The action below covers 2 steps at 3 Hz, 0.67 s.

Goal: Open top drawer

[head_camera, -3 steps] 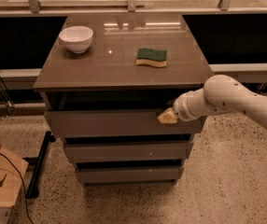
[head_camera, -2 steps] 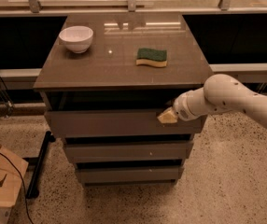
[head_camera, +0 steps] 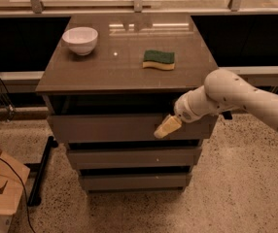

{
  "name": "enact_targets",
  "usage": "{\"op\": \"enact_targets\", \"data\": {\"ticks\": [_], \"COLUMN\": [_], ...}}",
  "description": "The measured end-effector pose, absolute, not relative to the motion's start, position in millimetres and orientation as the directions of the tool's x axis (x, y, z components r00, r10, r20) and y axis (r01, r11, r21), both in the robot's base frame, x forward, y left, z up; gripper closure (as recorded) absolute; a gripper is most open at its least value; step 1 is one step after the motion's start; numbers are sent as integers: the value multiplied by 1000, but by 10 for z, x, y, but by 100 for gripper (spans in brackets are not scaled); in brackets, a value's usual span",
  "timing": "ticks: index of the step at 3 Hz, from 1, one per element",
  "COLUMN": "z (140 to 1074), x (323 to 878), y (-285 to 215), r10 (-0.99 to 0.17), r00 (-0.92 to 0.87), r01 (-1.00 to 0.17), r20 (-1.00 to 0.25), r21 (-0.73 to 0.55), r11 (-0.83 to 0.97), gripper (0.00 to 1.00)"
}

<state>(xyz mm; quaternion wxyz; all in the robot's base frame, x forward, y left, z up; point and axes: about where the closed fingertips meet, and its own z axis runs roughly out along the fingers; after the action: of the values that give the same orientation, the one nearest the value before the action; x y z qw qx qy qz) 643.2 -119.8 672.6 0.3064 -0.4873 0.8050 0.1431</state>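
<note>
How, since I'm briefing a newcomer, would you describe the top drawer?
Find the cabinet carrying a white bowl and green sponge. The top drawer sits highest in it, with the tool at the right of its front. It is the widest, tallest front of three.

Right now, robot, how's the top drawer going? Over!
Gripper at top drawer front, right end. Drawer still shut, dark gap above it. Bowl and sponge up on tabletop, not in the way.
</note>
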Motion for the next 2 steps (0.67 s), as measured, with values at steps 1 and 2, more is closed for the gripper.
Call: {"op": "enact_targets", "data": {"ticks": [1, 2], "z": [6709, 6731], "x": [6320, 6047], "y": [-1177, -1231], "r10": [-740, -779], "r00": [-306, -280], "r01": [-912, -940], "r20": [-598, -561], "r21": [-38, -3], "r11": [408, 341], "gripper": [25, 44]}}
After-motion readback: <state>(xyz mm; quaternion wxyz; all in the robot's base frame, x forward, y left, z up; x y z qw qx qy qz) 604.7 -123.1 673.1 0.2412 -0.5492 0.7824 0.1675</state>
